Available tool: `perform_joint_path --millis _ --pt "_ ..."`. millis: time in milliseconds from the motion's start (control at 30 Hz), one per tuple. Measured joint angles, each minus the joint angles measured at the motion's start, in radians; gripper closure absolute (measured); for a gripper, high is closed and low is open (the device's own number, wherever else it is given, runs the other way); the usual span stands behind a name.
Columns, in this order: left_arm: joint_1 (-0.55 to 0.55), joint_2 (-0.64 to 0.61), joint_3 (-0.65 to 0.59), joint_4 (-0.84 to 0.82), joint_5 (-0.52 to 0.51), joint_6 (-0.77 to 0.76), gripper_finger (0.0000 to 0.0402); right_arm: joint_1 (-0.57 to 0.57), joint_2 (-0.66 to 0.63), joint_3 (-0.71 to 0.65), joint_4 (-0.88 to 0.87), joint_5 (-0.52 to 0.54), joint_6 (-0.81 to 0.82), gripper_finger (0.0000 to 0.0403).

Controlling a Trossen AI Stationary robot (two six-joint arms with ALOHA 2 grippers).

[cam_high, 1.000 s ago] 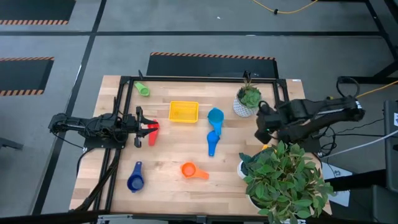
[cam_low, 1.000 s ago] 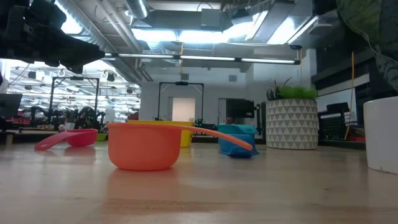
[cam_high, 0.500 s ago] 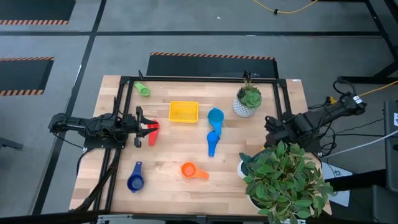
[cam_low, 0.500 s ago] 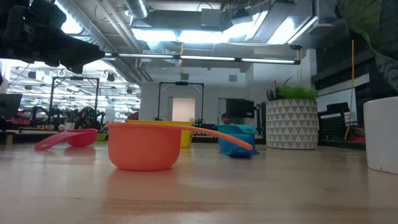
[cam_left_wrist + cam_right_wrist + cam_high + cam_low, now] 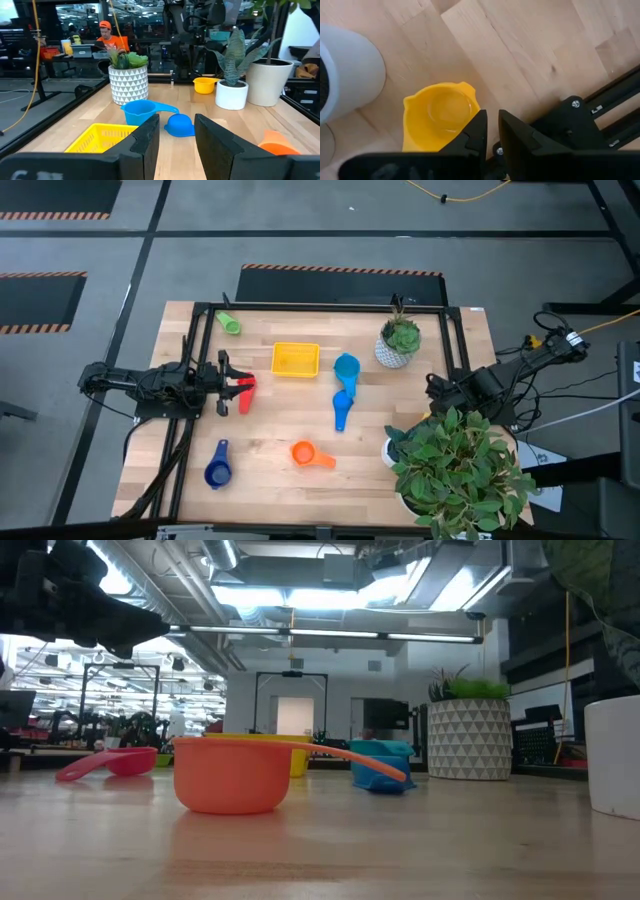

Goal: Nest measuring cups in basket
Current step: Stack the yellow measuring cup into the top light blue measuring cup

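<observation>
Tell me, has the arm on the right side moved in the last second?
Yes. In the high view the right gripper has pulled back from beside the white patterned pot toward the table's right edge, ending nearer the big leafy plant.

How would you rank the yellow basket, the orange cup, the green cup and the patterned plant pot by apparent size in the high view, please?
1. patterned plant pot with its plant, close to the basket; that order is unsure.
2. yellow basket.
3. orange cup, handle included.
4. green cup, smallest.
</observation>
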Motion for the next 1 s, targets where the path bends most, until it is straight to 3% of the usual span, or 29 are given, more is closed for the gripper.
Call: perform_joint_path --millis 600,1000 --pt "0.000 0.000 0.000 0.000 0.000 0.000 0.0285 -0.001 0.001 0.000 0.005 -0.015 -0.009 0.0346" --pt "0.000 0.000 0.000 0.000 0.000 0.000 0.0285 -0.001 0.001 0.003 0.028 -0.045 -0.002 0.0237"
